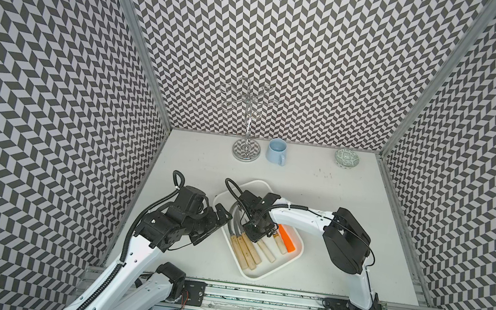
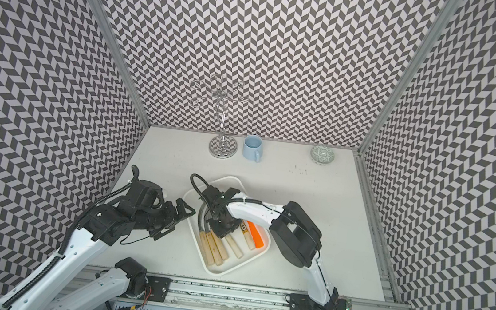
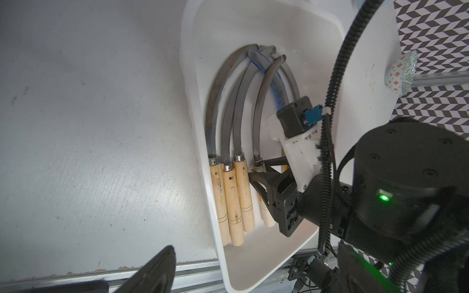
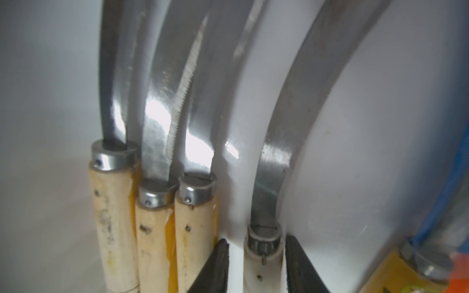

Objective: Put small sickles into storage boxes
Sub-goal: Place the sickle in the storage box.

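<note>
All six sickles [image 1: 244,252] lie in the white tray [image 1: 257,276]; none is visible on the surface [image 1: 330,211]. Right tool [image 4: 256,253] straddles one wooden handle [image 1: 267,251], jaws slightly parted, not clamping. Left tool [image 1: 213,227] is spread wide, empty, beside the tray. Only retreat seems left.

Left fingers [image 3: 157,271] spread wide; right fingers [image 4: 215,269] slightly parted, pointing down.

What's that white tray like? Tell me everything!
The white tray is a shallow, smooth, plastic-looking rectangle with rounded corners and a raised rim. It sits flat, turned at an angle, on the white table, between the arms. Six sickles lie inside, handles side by side toward the robot.
</note>
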Available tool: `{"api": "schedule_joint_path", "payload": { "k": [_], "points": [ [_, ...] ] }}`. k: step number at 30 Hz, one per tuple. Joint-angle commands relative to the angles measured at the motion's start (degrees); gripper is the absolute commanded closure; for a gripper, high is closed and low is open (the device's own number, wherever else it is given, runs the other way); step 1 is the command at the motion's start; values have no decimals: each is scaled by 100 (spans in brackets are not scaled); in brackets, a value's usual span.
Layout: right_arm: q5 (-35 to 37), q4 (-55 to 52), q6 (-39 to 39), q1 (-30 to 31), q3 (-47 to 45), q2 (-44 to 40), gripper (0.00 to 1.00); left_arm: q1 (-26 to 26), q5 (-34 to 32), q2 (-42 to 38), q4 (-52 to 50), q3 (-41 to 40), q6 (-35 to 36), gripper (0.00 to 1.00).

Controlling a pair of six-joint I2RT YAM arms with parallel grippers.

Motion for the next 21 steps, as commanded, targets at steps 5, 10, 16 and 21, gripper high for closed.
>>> {"api": "schedule_joint_path", "payload": {
  "k": [5,10,16,21],
  "points": [
    [101,-28,-174,23,85,-331,51,26,-217,160,-201,385,-208,0],
    [166,-213,-205,25,269,-477,44,26,-298,228,-210,479,-187,1],
    [390,-501,-216,25,468,-763,42,26,-274,300,-12,390,-133,0],
    [444,-619,-298,23,731,-1310,38,67,-233,497,284,295,-25,0]
  ]
}}
